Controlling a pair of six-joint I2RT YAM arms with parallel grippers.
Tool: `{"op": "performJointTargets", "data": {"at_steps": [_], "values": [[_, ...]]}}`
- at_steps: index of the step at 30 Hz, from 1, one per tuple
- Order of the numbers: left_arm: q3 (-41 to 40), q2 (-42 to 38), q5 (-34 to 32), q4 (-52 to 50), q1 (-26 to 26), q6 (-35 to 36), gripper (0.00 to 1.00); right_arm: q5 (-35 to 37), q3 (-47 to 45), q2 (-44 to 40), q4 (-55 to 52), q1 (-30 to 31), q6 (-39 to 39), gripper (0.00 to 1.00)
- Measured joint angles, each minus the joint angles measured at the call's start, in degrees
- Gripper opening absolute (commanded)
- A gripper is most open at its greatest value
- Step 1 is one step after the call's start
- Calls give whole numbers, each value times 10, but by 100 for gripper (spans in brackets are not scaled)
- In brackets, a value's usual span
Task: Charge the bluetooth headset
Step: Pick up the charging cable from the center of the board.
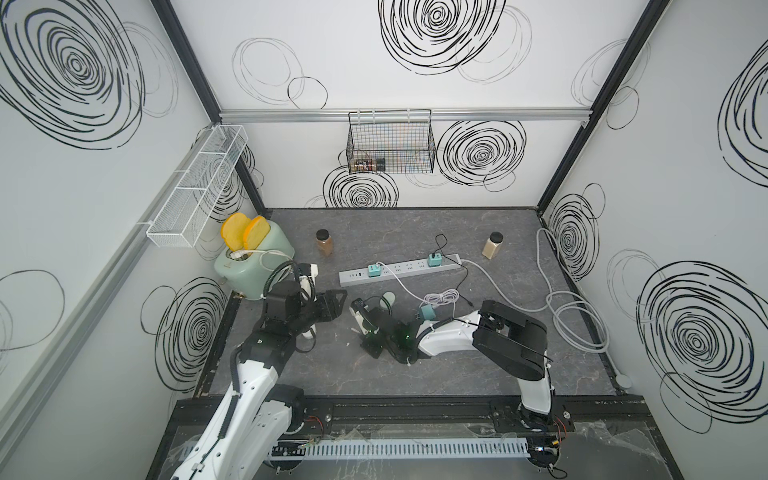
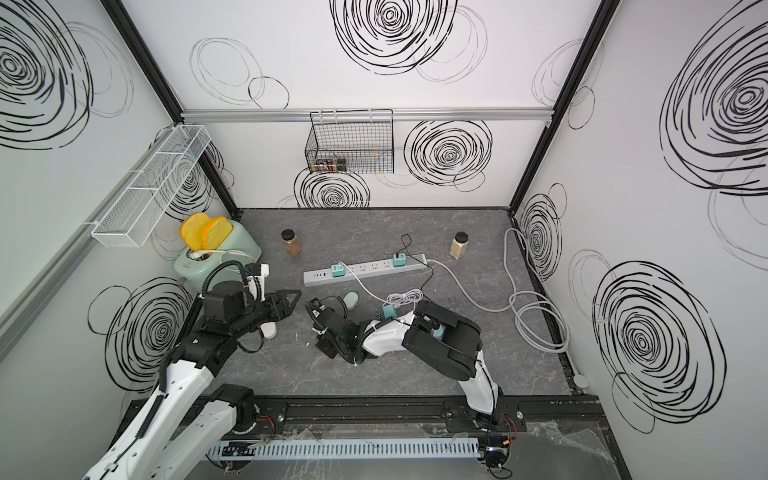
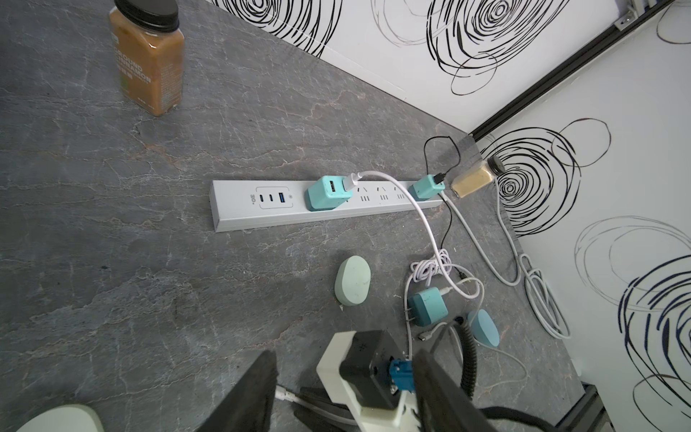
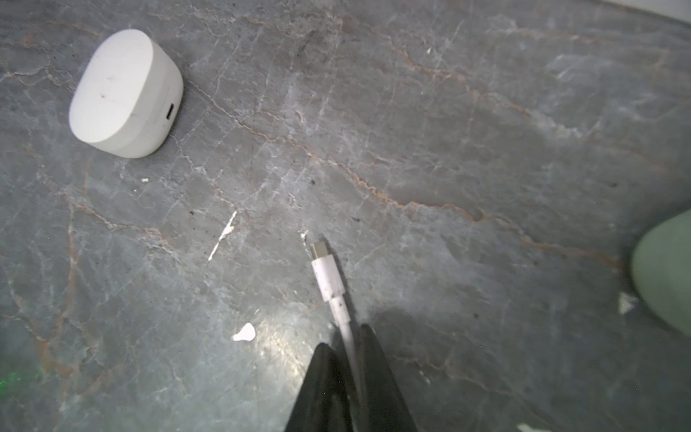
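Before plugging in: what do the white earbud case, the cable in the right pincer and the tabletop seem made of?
White earbud case: likely matte moulded plastic; smooth, rounded, no glare, faint scuffs.
Cable in the right pincer: white rubbery sleeve, harder plastic collar, metal plug tip with a dull shine.
Tabletop: stone-look grey surface with veins; real stone or laminate, cannot tell.

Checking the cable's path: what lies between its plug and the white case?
Right wrist view: only bare tabletop, with a few white flecks, between plug and case.
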Motion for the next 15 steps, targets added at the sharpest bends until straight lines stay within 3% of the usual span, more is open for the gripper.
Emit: {"op": "performJointTargets", "data": {"at_steps": [5,9,15], "values": [[0,5,1,0,2,0,62,24,-1,0,-1,0,0,6],[0,9,2,0,2,4,62,16,-23,-14,7,-10,10,5],[0,14,-1,12,-21,11,64,-66,-125,-148,11,-69,38,5]]}}
